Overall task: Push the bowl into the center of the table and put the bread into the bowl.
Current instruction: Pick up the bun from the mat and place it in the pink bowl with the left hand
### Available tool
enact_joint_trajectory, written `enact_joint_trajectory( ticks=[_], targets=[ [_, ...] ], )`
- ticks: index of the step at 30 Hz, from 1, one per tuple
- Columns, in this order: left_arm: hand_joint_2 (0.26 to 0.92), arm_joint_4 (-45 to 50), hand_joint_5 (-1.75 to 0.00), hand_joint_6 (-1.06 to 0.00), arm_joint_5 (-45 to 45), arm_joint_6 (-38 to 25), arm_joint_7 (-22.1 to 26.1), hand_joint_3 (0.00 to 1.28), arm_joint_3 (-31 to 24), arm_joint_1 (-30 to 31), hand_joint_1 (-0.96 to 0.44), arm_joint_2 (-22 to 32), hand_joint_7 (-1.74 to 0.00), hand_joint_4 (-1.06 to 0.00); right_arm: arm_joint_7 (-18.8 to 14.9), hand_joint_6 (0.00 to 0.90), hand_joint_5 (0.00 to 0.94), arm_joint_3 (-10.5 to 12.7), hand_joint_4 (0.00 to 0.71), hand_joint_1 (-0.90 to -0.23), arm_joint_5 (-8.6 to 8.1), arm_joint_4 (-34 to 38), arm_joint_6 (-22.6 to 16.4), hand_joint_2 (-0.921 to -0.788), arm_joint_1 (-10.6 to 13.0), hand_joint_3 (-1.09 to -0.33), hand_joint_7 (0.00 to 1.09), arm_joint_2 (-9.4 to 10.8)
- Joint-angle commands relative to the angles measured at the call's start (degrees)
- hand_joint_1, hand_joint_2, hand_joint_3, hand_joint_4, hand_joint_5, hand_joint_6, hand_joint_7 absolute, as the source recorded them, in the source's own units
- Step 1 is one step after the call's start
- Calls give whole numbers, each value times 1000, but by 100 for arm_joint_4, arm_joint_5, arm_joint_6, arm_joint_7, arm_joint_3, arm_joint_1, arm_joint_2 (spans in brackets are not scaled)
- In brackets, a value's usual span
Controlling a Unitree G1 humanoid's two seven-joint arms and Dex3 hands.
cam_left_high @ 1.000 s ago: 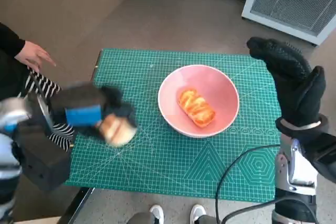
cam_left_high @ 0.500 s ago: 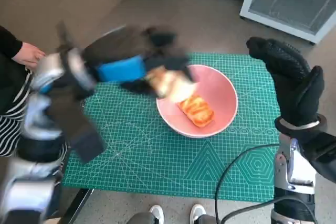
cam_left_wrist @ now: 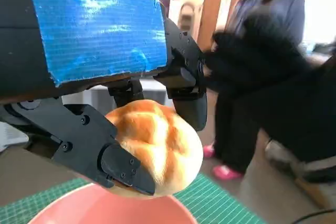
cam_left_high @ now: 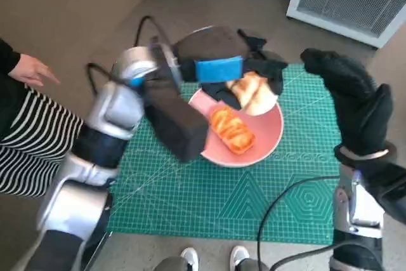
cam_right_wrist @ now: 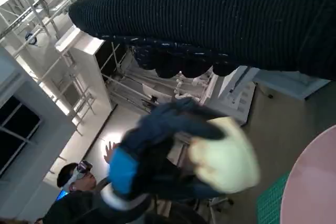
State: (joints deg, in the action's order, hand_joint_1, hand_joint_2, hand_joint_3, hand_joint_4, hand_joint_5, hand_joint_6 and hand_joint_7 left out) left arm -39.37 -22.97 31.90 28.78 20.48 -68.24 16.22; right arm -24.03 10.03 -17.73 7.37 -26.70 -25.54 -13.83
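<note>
Bread above bowl: round golden bread roll [cam_left_high: 254,91] hung over the far rim of the pink bowl [cam_left_high: 263,146], upper centre of frame.
Blue-taped left hand [cam_left_high: 231,71] gripped it; gloved right hand [cam_left_high: 352,103] stood open and empty beside the bowl at frame right, a glazed orange pastry [cam_left_high: 233,130] already inside.

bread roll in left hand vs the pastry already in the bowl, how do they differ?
The bread roll is round and pale golden with a scored top; the pastry is elongated, orange-brown and glazed.
The left hand grips the roll above the far rim of the pink bowl; the pastry lies free on the bowl's floor.
Both are baked goods. The right hand stays raised beside the bowl, holding nothing.
</note>
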Motion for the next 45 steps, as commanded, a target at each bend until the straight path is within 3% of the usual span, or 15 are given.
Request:
enact_joint_trajectory(
  ticks=[1, 3, 5, 6, 7, 9, 12, 14, 18, 21, 27, 45],
  targets=[
    [883, -387, -1276, -677, -281, -124, -124, 120, 216, -308, 1, -243, -1010, -697, 57, 60, 0, 39, 134, -687, 79, -57, 84, -921, 170, -673, 444, -63],
    [901, -512, -1281, -636, -352, -245, -82, 124, 286, -341, 0, -326, -1101, -639, 68, 59, 0, 52, 133, -687, 78, -72, 89, -921, 181, -674, 444, -71],
    [913, -641, -1327, -576, -408, -309, -51, 187, 354, -366, 0, -379, -1246, -503, 81, 59, 0, 61, 133, -687, 85, -84, 90, -921, 189, -674, 444, -75],
    [914, -739, -1229, -561, -443, -352, -20, 195, 402, -372, -70, -412, -1280, -461, 96, 59, 0, 67, 133, -687, 94, -100, 93, -921, 194, -674, 444, -78],
    [876, -807, -945, -489, -466, -376, -1, 175, 431, -377, -76, -433, -1055, -401, 109, 59, 0, 69, 133, -686, 101, -113, 97, -921, 198, -675, 444, -79],
    [860, -922, -474, -480, -508, -388, 2, 108, 481, -390, -83, -462, -690, -429, 131, 59, 0, 69, 133, -684, 111, -139, 110, -921, 205, -675, 444, -83],
    [854, -1032, -179, -459, -541, -369, -26, 52, 526, -413, -99, -482, -447, -433, 150, 59, 0, 69, 132, -682, 115, -166, 130, -921, 211, -677, 444, -88],
    [853, -1063, -106, -457, -539, -356, -37, 37, 534, -427, -103, -485, -383, -435, 157, 58, 0, 65, 132, -681, 114, -173, 135, -921, 214, -677, 444, -92],
    [854, -1088, -43, -459, -646, -395, -83, 24, 593, -401, -107, -460, -323, -439, 203, 58, 0, 59, 132, -681, 134, -224, 167, -921, 225, -678, 444, -97],
    [800, -1054, -14, -331, -838, -473, -183, 10, 675, -298, -192, -368, -210, -261, 279, 58, 1, 66, 134, -688, 176, -273, 209, -921, 216, -677, 445, -101],
    [769, -1006, -1, -250, -765, -527, -184, 1, 548, -190, -256, -297, -109, -127, 332, 60, 2, 35, 136, -690, 220, -221, 203, -921, 167, -677, 447, -74],
    [765, -621, -3, -219, 384, -254, 280, 2, -357, 228, -233, 349, -56, -77, 308, 59, 1, -15, 137, -692, 210, -141, 200, -921, -22, -677, 450, -35]
  ],
)
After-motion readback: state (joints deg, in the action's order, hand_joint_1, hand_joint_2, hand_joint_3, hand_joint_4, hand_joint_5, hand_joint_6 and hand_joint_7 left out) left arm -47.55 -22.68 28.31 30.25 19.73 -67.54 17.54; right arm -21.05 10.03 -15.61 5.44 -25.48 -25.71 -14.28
